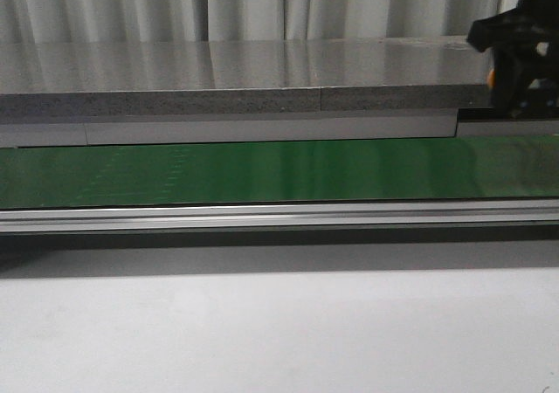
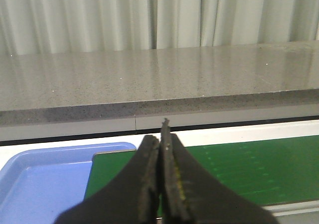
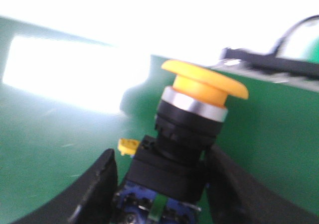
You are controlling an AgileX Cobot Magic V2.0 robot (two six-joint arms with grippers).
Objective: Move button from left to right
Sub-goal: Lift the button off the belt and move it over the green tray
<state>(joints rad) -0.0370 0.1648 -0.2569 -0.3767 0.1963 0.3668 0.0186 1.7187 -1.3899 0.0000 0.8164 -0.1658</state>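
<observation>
Item 1, the button [image 3: 192, 129]: a yellow-orange mushroom cap over a silver collar and a black blocky body, with a blue base part and a small green-white mark at its lower end. It is seen best in the right wrist view, tilted with the cap toward 1 o'clock, and is held above the green belt [image 3: 60, 149]. A small yellow tab is seen beside the body at 9 o'clock.

Item 2, the right gripper [image 3: 164, 184]: its two dark fingers are clamped on the black body of the button, one on each side. In the front view the gripper [image 1: 522, 61] is seen as a dark mass at 2 o'clock of the frame, over the far end of the grey counter [image 1: 244, 83]; a small orange spot is visible on its near edge.

Item 3, the left gripper [image 2: 160, 184]: its fingers are pressed together with nothing between them, above the near edge of the belt.

Item 4, a blue tray [image 2: 45, 174]: placed just beside the belt's end, at 8 o'clock from the left gripper.

Item 5, surroundings: a silver rail [image 1: 279, 217] is set along the belt's near side, a white table [image 1: 279, 332] lies in front of it, and pale curtains [image 1: 262, 4] hang behind the counter.
</observation>
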